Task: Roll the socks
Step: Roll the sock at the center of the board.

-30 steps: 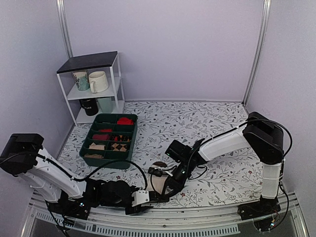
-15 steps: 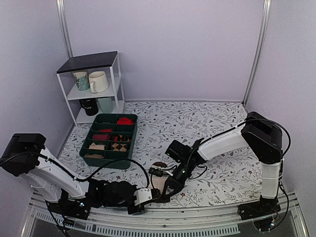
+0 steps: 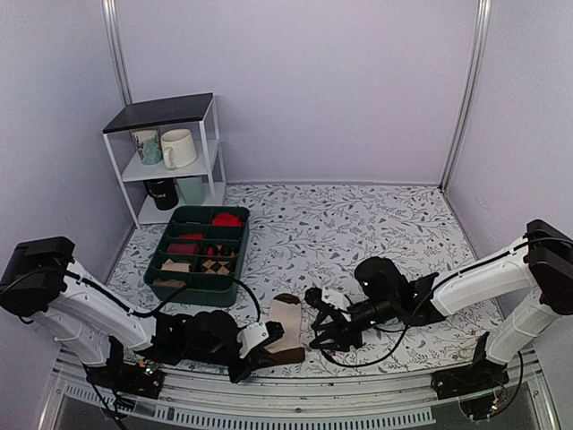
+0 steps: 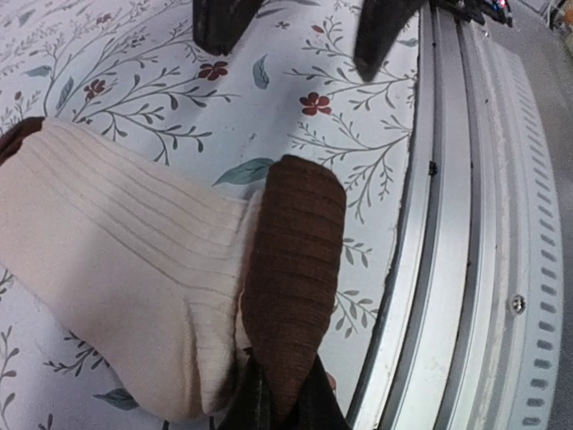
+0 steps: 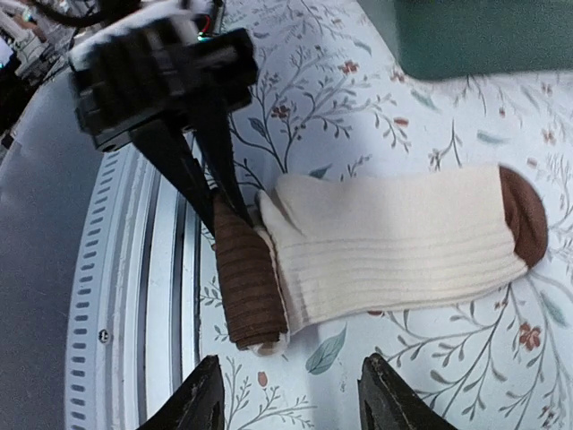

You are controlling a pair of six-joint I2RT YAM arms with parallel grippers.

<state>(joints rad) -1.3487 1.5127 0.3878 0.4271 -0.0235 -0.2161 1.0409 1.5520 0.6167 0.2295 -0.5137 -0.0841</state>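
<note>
**Socks pinched at the cuff, roll not yet begun**

Overhead view: the socks (image 3: 286,324), cream with a dark brown toe and cuff, lie flat on the flowered table (image 3: 394,224). They are near the metal rail (image 3: 340,387) at the front edge, between the two arms. The left gripper (image 3: 267,346) is at the cuff end. The right gripper (image 3: 320,333) sits just beside the socks' right side, touching nothing that can be seen.

Left wrist view: the left fingers (image 4: 246,410) are closed tight on the brown cuff (image 4: 294,260), close to the rail. The pinch seems to take only the cuff's edge. A pull might slip it free, or drag the whole pair toward the rail instead of folding it.

Right wrist view: the right fingers (image 5: 204,399) stand wide apart, holding nothing, with the socks lying ahead of them. With nothing pinning the toe end, a roll would likely come out loose or skewed.
</note>
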